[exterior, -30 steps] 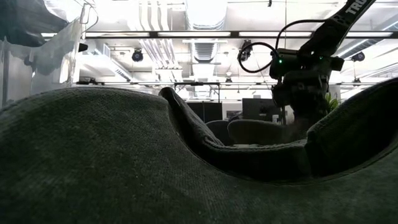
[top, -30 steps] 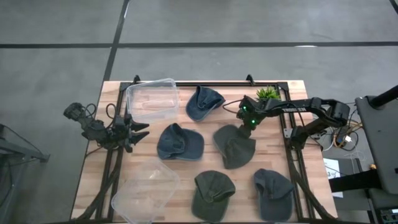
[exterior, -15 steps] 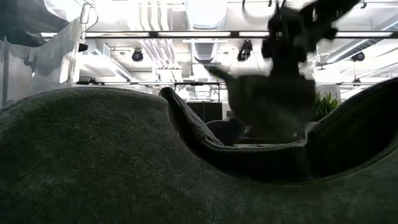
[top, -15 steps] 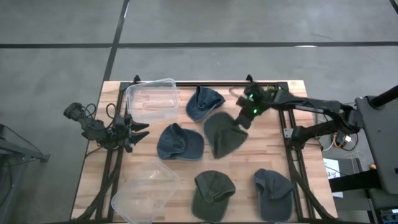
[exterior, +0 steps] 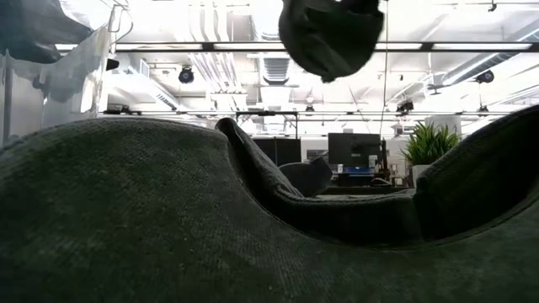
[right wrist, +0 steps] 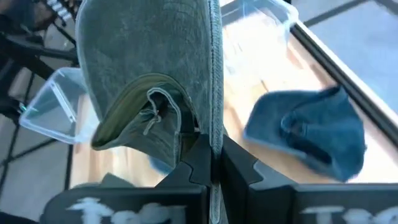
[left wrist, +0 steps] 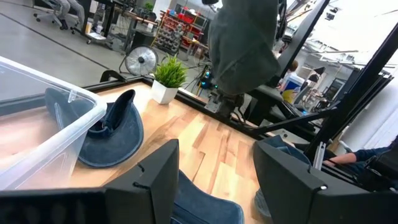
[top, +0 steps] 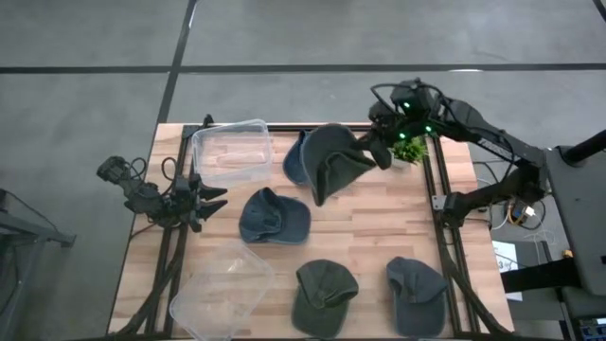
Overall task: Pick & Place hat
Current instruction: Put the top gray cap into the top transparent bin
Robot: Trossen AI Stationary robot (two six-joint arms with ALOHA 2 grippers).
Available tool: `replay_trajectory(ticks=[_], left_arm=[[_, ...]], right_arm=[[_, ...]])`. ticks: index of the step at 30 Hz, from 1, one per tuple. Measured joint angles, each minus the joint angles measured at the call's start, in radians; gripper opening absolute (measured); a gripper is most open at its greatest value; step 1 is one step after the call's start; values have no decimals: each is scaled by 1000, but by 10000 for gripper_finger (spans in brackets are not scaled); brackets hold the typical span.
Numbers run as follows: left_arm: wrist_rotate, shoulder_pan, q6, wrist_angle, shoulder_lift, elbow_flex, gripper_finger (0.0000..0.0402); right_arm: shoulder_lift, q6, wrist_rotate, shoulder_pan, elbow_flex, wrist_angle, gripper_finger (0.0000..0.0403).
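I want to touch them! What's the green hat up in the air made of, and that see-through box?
The green hat in the right hand looks like soft, matte cotton cloth: it droops and shows stitched seams. The box looks like clear, shiny hard plastic, since the wood shows through it.

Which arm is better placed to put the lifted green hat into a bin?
Right: its end effector already grips the green hat aloft near the far clear bin; the left end effector waits open.
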Motion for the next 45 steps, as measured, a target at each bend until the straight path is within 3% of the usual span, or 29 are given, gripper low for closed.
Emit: replay_trajectory(ticks=[4,10,17,22,26,34,45], left_arm=[[0,0,-41,18,0,0,200],[0,0,-259,144,0,0,200],[-65,0,-286,216,6,0,200],[-111,0,-288,252,32,0,200],[-112,0,-274,383,88,0,200],[-105,6,-48,653,247,23,200],[-112,44,-32,663,498,167,200]], right_arm=[[118,-73,-29,2,112,0,9],[287,-126,-120,7,280,0,9],[427,-136,-134,17,461,-6,9],[515,-92,-120,45,549,-10,9],[573,-76,-73,69,607,-34,9],[661,-24,-56,101,718,-105,10],[680,2,60,144,754,-145,11]])
